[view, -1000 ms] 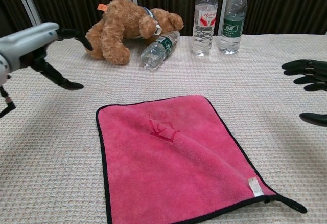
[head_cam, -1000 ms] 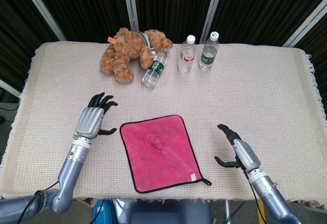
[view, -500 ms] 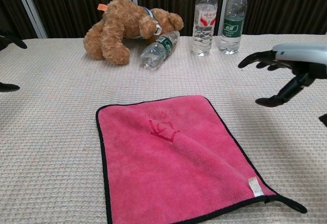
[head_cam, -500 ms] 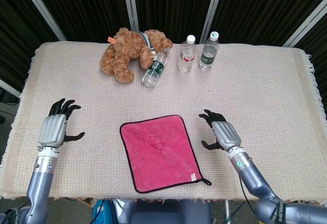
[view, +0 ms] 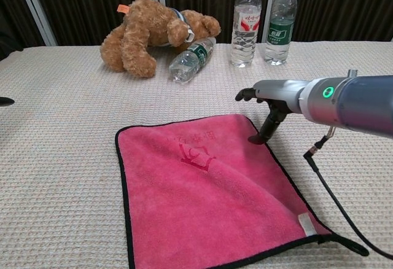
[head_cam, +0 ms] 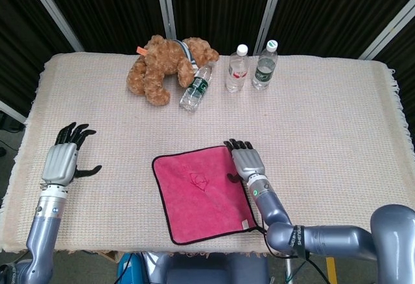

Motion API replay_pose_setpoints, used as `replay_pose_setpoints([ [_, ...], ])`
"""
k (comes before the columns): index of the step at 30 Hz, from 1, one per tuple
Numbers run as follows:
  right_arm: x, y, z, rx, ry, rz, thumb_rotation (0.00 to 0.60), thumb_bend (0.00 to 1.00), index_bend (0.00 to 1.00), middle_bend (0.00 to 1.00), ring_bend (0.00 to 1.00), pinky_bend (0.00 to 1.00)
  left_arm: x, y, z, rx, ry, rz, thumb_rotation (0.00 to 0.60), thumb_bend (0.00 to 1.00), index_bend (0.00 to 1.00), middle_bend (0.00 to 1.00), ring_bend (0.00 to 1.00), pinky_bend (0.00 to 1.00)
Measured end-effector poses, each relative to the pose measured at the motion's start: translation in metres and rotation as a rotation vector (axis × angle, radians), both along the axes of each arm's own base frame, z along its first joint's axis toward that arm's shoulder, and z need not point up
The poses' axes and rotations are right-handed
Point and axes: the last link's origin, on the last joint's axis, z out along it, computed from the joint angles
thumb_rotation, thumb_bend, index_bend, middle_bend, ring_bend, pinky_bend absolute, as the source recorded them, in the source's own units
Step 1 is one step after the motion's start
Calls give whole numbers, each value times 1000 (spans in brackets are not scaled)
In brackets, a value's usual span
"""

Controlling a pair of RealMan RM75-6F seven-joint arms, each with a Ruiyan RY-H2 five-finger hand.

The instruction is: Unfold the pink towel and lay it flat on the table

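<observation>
The pink towel [head_cam: 202,193] with a black border lies spread on the table near the front edge, with one shallow diagonal crease and a small white label at its near right corner [view: 305,222]. My right hand [head_cam: 245,163] hovers at the towel's far right corner with fingers spread and nothing in it. In the chest view the right hand [view: 274,94] points its thumb down onto the towel's right edge. My left hand [head_cam: 63,160] is open over bare tablecloth far to the left of the towel; only a fingertip [view: 5,101] of it shows in the chest view.
A brown teddy bear [head_cam: 165,63] lies at the back, with a plastic bottle [head_cam: 196,87] on its side against it. Two upright water bottles [head_cam: 237,68] [head_cam: 264,64] stand to the right of it. A beige woven cloth [head_cam: 337,122] covers the table.
My right hand has swung left from the table's right side to the towel's far right corner. My left hand drew away from the towel to the left edge. The towel has not moved.
</observation>
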Motion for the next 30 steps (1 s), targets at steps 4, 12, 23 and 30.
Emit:
replay_pose_setpoints([
  [4, 6, -5, -9, -13, 11, -3, 600, 348, 120, 0, 0, 0, 0, -1, 0, -7, -11, -5, 600, 167, 213, 106, 0, 0],
  [12, 7, -11, -15, -32, 49, -3, 600, 348, 137, 0, 0, 0, 1, -2, -1, -21, -31, -8, 600, 167, 212, 107, 0, 0],
  [23, 4, -23, -18, -47, 104, -29, 600, 408, 172, 0, 0, 0, 3, -5, -4, -41, -37, -20, 600, 167, 212, 109, 0, 0],
  [30, 8, -28, -25, -32, 105, -50, 600, 434, 220, 0, 0, 0, 3, -5, -6, -49, -38, -25, 600, 167, 211, 109, 0, 0],
])
